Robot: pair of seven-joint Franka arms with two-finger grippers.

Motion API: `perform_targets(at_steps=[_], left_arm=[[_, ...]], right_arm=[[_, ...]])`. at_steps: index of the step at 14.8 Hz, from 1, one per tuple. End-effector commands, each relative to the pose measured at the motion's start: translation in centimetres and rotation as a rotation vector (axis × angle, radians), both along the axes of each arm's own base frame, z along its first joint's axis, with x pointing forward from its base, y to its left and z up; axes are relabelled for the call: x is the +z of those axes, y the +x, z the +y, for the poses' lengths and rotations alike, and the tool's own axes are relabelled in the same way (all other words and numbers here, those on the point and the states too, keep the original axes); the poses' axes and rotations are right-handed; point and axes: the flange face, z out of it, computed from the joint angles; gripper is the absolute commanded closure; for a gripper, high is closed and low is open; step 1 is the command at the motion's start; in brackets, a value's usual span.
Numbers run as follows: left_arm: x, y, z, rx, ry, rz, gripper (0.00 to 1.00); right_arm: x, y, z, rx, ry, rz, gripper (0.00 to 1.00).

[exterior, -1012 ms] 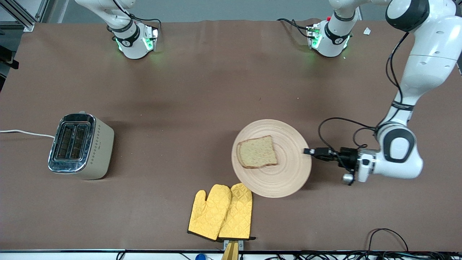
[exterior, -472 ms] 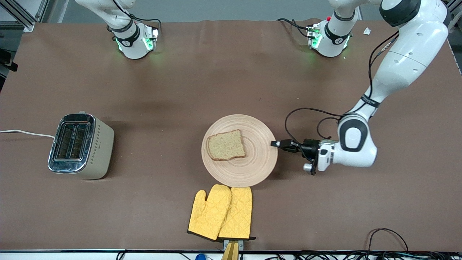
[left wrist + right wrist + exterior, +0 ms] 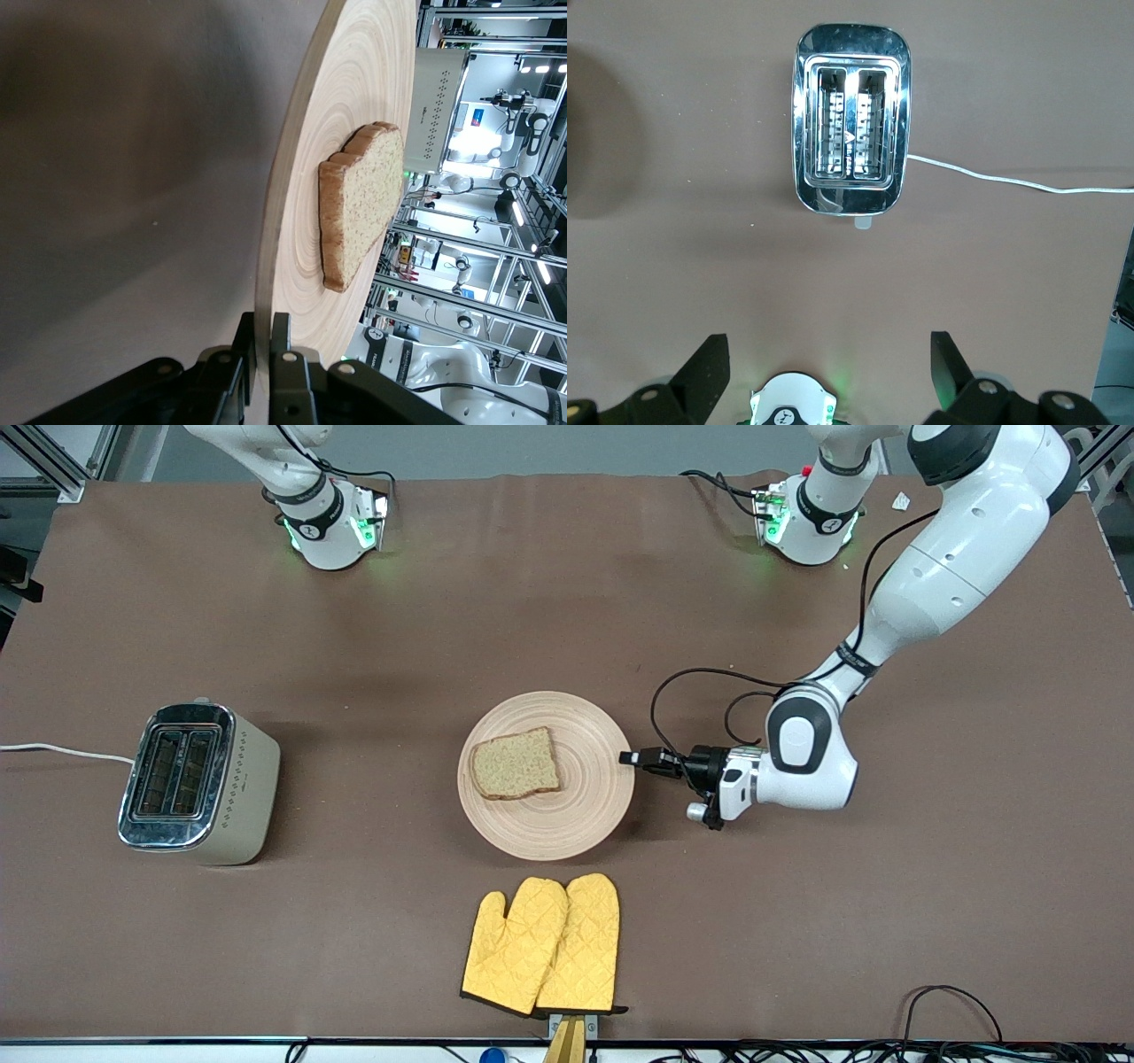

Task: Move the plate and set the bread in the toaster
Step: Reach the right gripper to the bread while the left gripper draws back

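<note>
The pale wooden plate (image 3: 580,815) is held up over mid-table with the brown bread (image 3: 515,763) slice flat on it. My left gripper (image 3: 631,759) is shut on the plate's rim at the side toward the left arm's end. In the left wrist view its black fingers pinch the rim of the plate (image 3: 354,97) from above and below at the left gripper (image 3: 263,341), and the bread (image 3: 359,204) sits further in. The cream toaster (image 3: 197,783) stands toward the right arm's end, both slots empty. My right gripper (image 3: 826,350) hangs open high over the table, looking down on the toaster (image 3: 850,168).
Two yellow oven mitts (image 3: 543,943) lie nearer the front camera than the plate, at the table's front edge. The toaster's white cord (image 3: 62,753) runs off the table's end. Both arm bases (image 3: 328,527) (image 3: 806,522) stand along the table's back edge.
The left gripper has carried the plate with the bread lower through the air, toward the toaster and slightly away from the front camera, off the mitts. The right gripper stays open.
</note>
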Motion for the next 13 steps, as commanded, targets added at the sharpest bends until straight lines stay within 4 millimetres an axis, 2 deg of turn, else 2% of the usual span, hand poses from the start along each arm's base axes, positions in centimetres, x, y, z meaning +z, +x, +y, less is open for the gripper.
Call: perform_targets(at_steps=[1, 2, 4, 5, 6, 8, 11, 13], left_arm=[[-0.4, -1.3, -2.1, 0.006, -0.02, 0.007, 1.0], [-0.8, -1.6, -2.1, 0.004, -0.017, 0.014, 1.0], [-1.8, -2.3, -2.1, -0.006, -0.013, 0.008, 1.0], [-2.8, -2.6, -2.0, 0.001, -0.005, 0.009, 1.0], [-3.2, -2.6, -2.1, 0.006, 0.004, -0.002, 1.0], [-3.6, -3.0, -2.3, 0.004, 0.012, -0.001, 1.0], [-4.1, -3.3, -2.3, 0.005, 0.023, 0.003, 1.0], [-4.2, -3.2, -2.5, 0.005, 0.026, -0.001, 0.99]], right_arm=[[-1.8, -0.2, 1.6, -0.053, 0.063, 0.001, 0.0], [-2.5, 0.3, 2.9, -0.079, 0.086, -0.008, 0.0], [-3.3, 1.6, 7.5, -0.106, 0.075, -0.042, 0.0], [-4.8, 2.1, 8.9, -0.113, 0.072, -0.038, 0.0], [-7.2, 2.7, 10.5, -0.097, 0.071, -0.047, 0.0], [-11.7, 3.7, 11.7, -0.088, 0.074, -0.07, 0.0], [-19.4, 5.3, 16.7, -0.131, 0.088, -0.129, 0.0], [-23.5, 6.0, 21.6, -0.168, 0.097, -0.179, 0.0]])
